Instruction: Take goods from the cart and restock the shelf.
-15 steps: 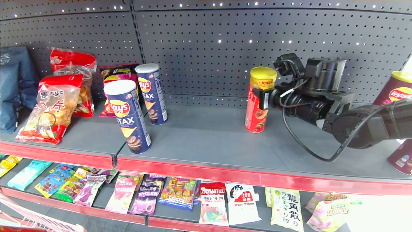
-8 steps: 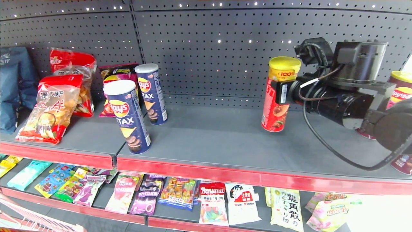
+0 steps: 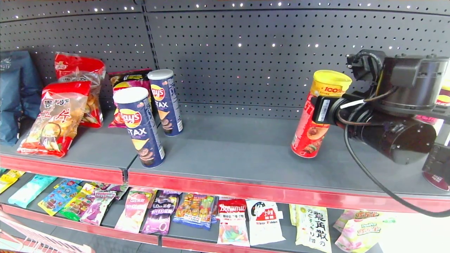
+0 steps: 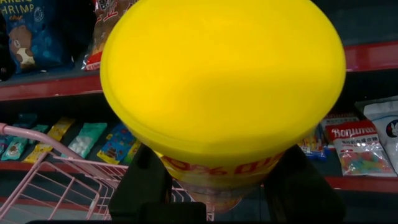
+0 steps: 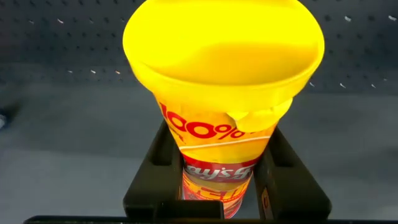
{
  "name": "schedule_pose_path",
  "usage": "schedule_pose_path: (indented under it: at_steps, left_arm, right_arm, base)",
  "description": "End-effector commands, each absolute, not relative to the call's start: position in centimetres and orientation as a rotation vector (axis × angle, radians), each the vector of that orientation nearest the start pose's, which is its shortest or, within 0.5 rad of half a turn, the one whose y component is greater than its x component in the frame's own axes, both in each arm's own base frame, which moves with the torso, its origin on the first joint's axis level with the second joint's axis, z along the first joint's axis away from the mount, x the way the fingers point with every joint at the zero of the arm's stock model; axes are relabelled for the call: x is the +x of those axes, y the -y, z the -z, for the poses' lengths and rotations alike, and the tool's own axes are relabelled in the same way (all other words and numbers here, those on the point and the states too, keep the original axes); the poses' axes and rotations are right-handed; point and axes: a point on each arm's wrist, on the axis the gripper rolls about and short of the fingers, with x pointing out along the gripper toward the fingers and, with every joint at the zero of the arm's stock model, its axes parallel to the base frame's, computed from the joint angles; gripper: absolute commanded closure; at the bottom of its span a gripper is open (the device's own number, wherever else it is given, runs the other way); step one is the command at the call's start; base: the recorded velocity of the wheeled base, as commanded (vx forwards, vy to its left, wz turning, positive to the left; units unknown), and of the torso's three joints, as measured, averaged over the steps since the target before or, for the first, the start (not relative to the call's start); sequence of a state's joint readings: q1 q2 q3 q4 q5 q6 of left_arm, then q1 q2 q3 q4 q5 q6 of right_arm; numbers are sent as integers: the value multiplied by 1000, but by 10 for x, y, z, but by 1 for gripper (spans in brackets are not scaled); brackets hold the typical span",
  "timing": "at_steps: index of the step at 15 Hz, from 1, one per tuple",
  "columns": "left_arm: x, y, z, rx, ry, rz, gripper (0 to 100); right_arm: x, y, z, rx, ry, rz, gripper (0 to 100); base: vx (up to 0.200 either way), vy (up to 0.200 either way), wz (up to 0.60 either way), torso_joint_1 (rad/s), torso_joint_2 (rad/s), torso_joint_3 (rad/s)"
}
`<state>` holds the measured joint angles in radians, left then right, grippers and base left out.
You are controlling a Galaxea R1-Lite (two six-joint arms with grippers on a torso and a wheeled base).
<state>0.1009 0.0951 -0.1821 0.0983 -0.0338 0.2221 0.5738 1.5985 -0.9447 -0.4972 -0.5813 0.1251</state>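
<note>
A red chip canister with a yellow lid (image 3: 314, 119) is over the right half of the grey shelf (image 3: 228, 154), tilted with its top leaning right. My right gripper (image 3: 321, 109) is shut on its upper body from the right. I cannot tell whether its base touches the shelf. The right wrist view has that canister (image 5: 224, 99) between my right gripper's (image 5: 221, 180) black fingers (image 5: 283, 180). My left gripper (image 4: 217, 180) is shut on a second yellow-lidded canister (image 4: 224, 81), held above the pink wire cart (image 4: 62, 180).
Two blue canisters (image 3: 140, 126) (image 3: 166, 102) stand left of centre, with snack bags (image 3: 59, 116) farther left. Dark red canisters (image 3: 436, 177) stand at the shelf's far right behind my arm. Candy packets (image 3: 232, 218) line the lower shelf. The cart's rim (image 3: 31, 240) shows bottom left.
My right arm has carried the red canister to the right and toward the shelf's front, and the canister now leans instead of standing straight.
</note>
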Motion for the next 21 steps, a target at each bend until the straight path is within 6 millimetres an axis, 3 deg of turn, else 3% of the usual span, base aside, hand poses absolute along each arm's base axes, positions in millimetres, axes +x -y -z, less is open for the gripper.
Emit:
schedule_pose_path:
  at_steps: [1,8,21]
  left_arm:
    - [-28,4,-117,221,-21,-66,100]
    - [-28,4,-117,221,-23,-66,100]
    - [-28,4,-116,224,-24,-62,100]
  right_arm:
    - [235,-160,-231,16,-149,-11,100]
    - [230,-179,-214,1,-175,59,100]
    - [218,-195,-209,30,-187,11,100]
  base:
    - [0,0,0,0,0,0]
    - [0,0,0,0,0,0]
    - [0,0,0,0,0,0]
